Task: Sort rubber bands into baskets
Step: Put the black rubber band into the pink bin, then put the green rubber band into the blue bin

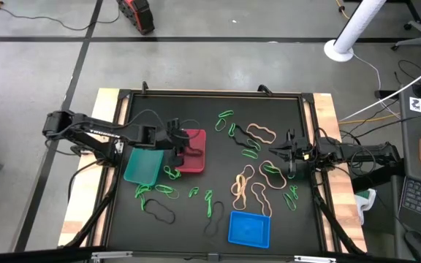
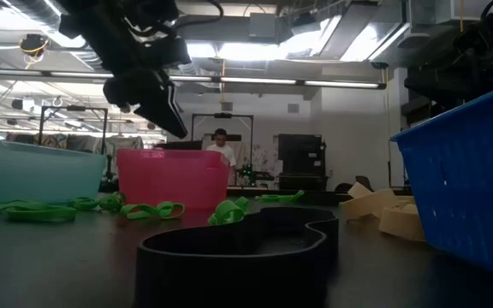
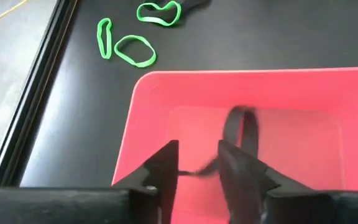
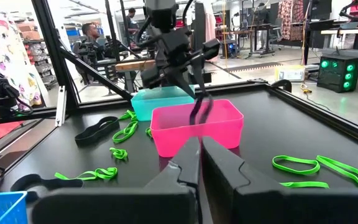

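My left gripper point(image 3: 197, 165) hangs over the red basket point(image 3: 260, 93) with its fingers apart, pointing slantwise down into it. A black rubber band point(image 3: 240, 127) dangles at its fingertips inside the basket, and the right wrist view also shows it hanging there point(image 4: 201, 109). The teal basket point(image 1: 143, 165) stands right beside the red one point(image 1: 194, 153), and the blue basket point(image 1: 249, 229) is near the front edge. Green point(image 1: 225, 117), tan point(image 1: 260, 133) and black point(image 1: 159, 212) bands lie flat on the mat. My right gripper point(image 1: 287, 153) waits shut at the right, level above the mat. My left gripper has its fingers apart. The black band's upper end point(image 3: 201, 169) shows as a blurred streak between them, and I cannot tell whether it touches a finger. The band hangs down inside the red basket.
A big black band point(image 2: 238, 248) lies close to the low camera. Green bands point(image 3: 134, 51) lie on the mat beyond the red basket. The raised black frame point(image 1: 210, 93) borders the mat. People stand in the room behind the table.
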Action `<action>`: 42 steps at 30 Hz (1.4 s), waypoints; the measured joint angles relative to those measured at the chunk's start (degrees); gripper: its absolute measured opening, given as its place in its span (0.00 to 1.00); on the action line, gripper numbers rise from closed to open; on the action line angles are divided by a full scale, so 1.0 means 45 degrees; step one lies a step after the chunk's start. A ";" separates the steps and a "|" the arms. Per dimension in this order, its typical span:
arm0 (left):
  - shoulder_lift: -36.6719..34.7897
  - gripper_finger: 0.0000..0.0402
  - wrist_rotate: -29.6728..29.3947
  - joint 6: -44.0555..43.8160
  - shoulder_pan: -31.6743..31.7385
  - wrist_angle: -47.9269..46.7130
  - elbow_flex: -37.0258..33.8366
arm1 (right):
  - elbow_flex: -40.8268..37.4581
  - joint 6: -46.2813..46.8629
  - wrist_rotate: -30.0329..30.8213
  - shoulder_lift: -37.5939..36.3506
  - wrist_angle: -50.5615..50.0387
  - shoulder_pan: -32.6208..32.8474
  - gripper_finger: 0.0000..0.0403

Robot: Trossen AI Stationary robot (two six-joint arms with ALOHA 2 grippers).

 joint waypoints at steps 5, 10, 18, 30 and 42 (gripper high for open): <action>-0.0153 0.37 -0.0001 -0.0248 -0.0070 -0.0057 0.0607 | 0.0001 0.0000 -0.0002 0.0000 0.0000 0.0005 0.05; -0.0154 0.39 0.0283 -0.1200 -0.0529 -0.0076 0.1604 | -0.0002 0.0000 -0.0001 0.0000 0.0005 0.0000 0.05; -0.0154 0.37 0.2176 -0.3032 -0.2305 -0.0073 0.2510 | 0.0000 0.0000 -0.0003 0.0000 0.0003 0.0003 0.05; 0.0741 0.37 0.2019 -0.6365 -0.5468 -0.0092 0.2515 | 0.0001 0.0000 0.0000 0.0000 0.0005 0.0001 0.05; 0.4075 0.36 0.0860 -0.8334 -0.6171 0.0074 0.2515 | -0.0002 0.0000 -0.0062 0.0000 0.0004 0.0001 0.05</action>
